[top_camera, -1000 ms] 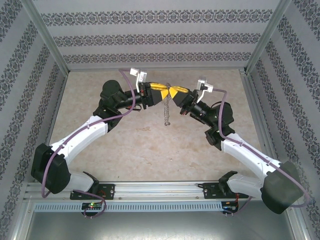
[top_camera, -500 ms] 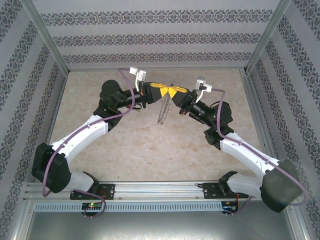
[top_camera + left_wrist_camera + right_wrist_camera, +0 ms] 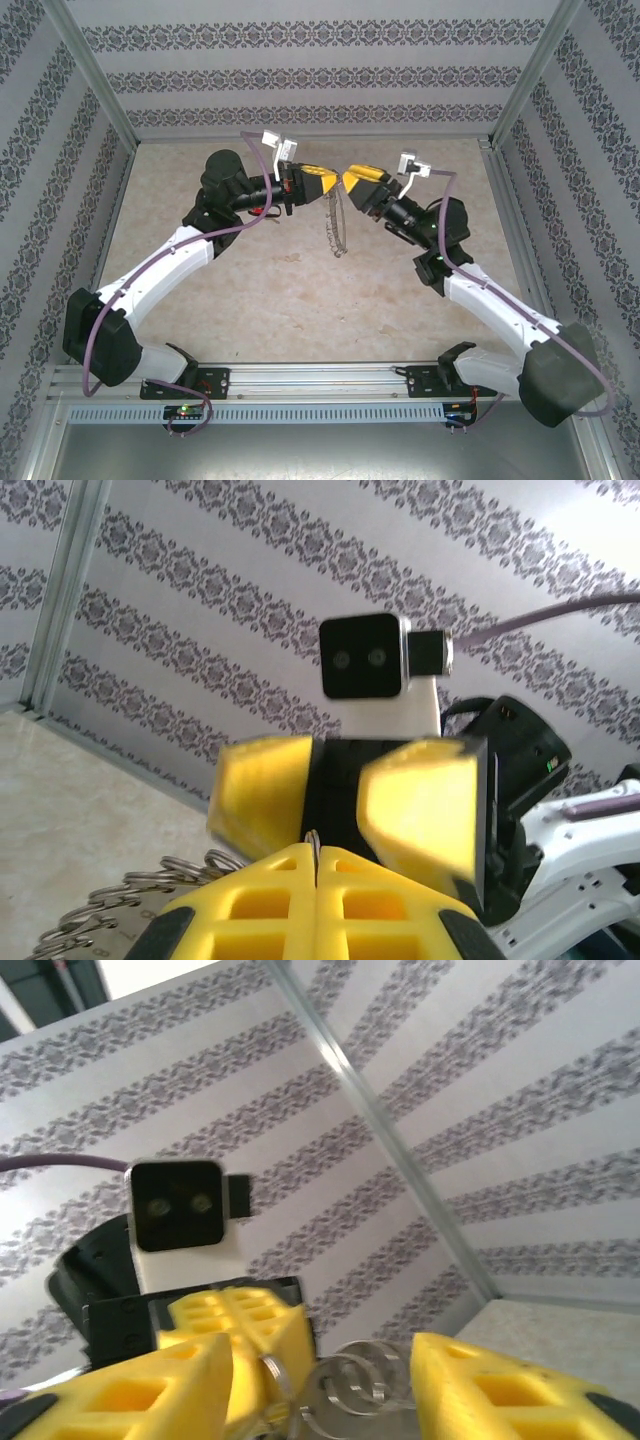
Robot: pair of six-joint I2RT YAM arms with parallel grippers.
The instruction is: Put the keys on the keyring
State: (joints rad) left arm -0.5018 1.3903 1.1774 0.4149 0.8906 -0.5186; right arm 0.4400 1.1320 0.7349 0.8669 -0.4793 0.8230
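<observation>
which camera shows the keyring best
Top external: the keyring shows at its full hanging length, dangling from the shut left gripper. The left wrist view catches some of its small rings at the lower left edge. The right wrist view shows a few blurred rings between the open right gripper fingers.

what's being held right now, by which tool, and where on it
The left tool is shut on the keyring, pinching the thin wire at the loop's top, the rest hanging below. The right tool is open, gripping nothing.

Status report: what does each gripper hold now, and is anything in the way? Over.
Left gripper shut on the keyring, ring hanging in the air. Right gripper open, close beside it. No obstruction seen.
</observation>
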